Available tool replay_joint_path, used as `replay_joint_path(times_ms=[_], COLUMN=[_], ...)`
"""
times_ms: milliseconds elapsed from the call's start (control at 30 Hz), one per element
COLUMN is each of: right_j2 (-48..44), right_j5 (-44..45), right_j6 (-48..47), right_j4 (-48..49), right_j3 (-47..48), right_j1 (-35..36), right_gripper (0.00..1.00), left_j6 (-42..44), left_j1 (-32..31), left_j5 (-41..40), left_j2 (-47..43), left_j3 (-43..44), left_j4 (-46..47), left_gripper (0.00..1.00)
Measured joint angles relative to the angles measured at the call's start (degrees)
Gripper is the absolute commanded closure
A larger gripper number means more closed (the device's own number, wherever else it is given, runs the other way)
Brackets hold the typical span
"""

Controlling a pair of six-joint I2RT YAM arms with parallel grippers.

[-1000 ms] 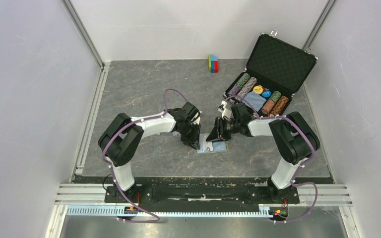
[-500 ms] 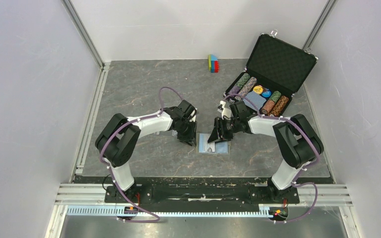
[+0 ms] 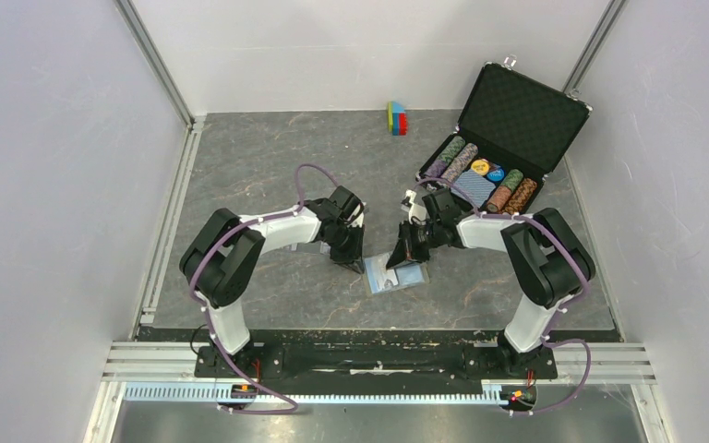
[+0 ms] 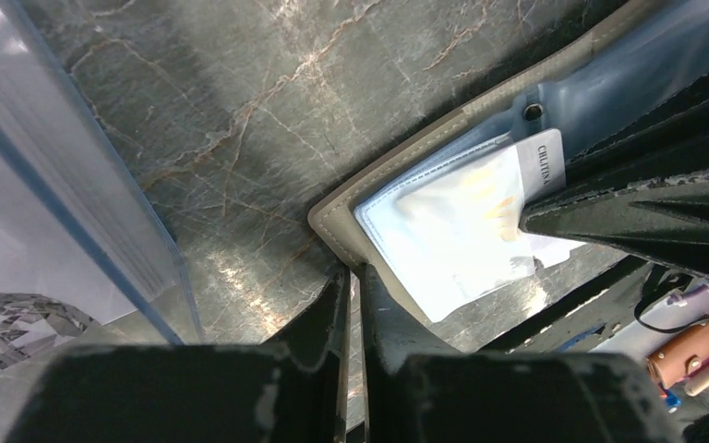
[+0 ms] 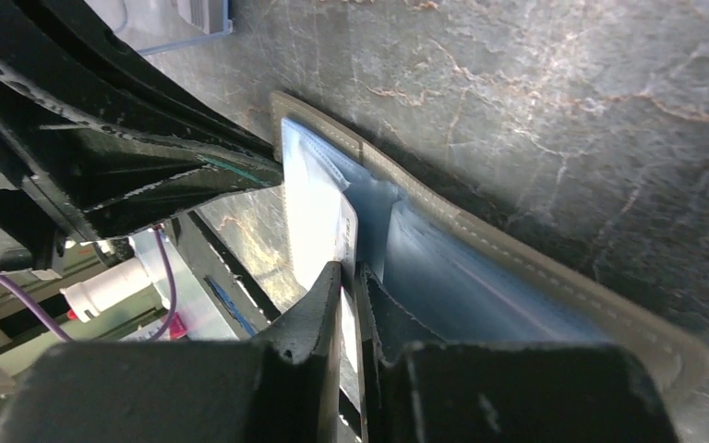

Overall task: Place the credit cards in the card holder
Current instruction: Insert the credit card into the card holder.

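Bright, even light; glare whitens the card holder, foreground blurred.

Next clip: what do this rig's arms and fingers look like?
The left arm and right arm each pair white links with bulky black joint housings. A purple cable loops along each arm. The fingers are flat and matte black with scuffed, whitish edges. No markings are legible.

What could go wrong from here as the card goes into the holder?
1. The card pinched in the right fingers could snag on the holder and bend or slip out.
2. The left fingers sit only at the holder's corner, so the holder may slide or turn when pushed.
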Motion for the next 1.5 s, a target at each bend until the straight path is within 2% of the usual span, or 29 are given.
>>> replay_joint_path(times_ms=[133,267,467,633,700,767,800,867,1000,1500], right_j2=[0.5,0.6,0.7,0.0,-0.5,-1.0,-1.3,-1.6,-1.9,-1.9], right_j5=[-1.7,-2.5,-2.9,-1.4,-0.3,0.5,0.7,0.8,0.4,-5.9], right_j6=[3.5,6.6,6.5,2.3,0.3,-1.0,-1.4,-2.0,-2.6,2.1], right_j4=[3.9,7.5,7.7,2.2,0.0,-1.2,-1.8,-2.5,-3.0,7.6], right_j3=[-0.9,-3.3,-3.7,-0.7,0.5,0.9,0.9,0.9,0.9,-5.8], right_j1=[0.4,0.5,0.5,0.8,1.0,1.1,1.0,1.0,-0.1,-5.4], right_gripper=[0.85,0.79,0.63,0.53,0.50,0.48,0.47,0.46,0.49,0.50], left_j6=[-0.2,-0.3,-0.3,-0.3,-0.3,-0.3,-0.3,-0.6,-1.0,-8.2], left_j1=[0.3,0.3,0.3,0.3,0.3,0.3,0.3,0.3,0.5,1.8], left_j5=[1.2,1.9,1.8,1.0,0.9,0.9,0.9,1.0,1.5,10.0], left_j2=[0.4,0.6,0.8,0.8,0.8,0.9,0.9,1.0,1.0,3.2], left_j3=[0.1,0.4,1.0,2.1,2.8,3.4,3.7,4.1,4.2,5.4], left_j4=[0.2,0.4,-0.1,-0.9,-1.2,-1.3,-1.3,-1.4,-1.3,3.7], left_gripper=[0.96,0.96,0.94,0.81,0.70,0.53,0.49,0.43,0.39,0.39])
